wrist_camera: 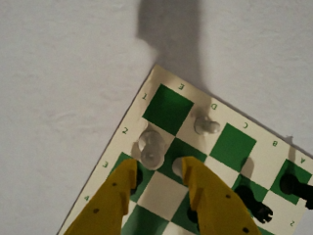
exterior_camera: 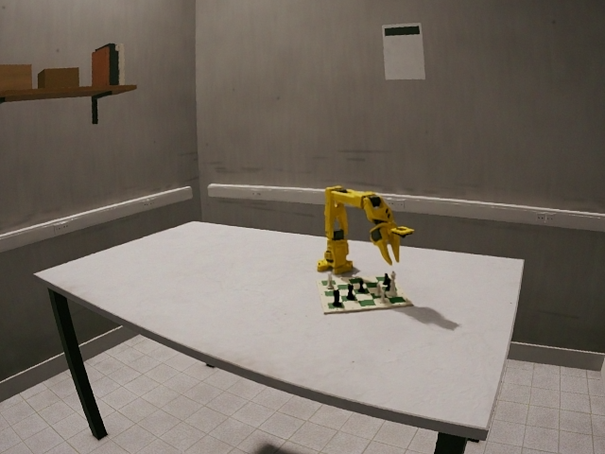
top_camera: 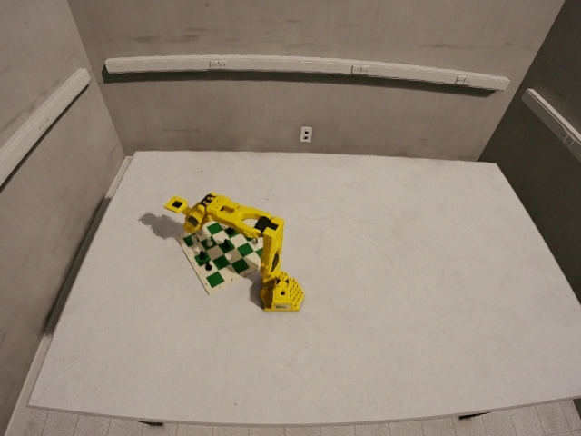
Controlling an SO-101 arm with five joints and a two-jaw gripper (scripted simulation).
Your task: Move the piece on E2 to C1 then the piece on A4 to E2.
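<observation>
The tall white piece stands upright on E2. The green C1 square is bare. A white piece stands on A4, outside the wrist view. My gripper is slightly open with nothing between its fingers. It hangs above the E2 side of the board, higher than the pieces. In the wrist view the E2 piece shows just beyond the gap between the fingertips. The top view does not show the fingertips clearly.
The board lies flat. White pieces stand on D1 and D2, close to E2. Black pieces stand on E3, E4, A1 and B2, with others inside the board.
</observation>
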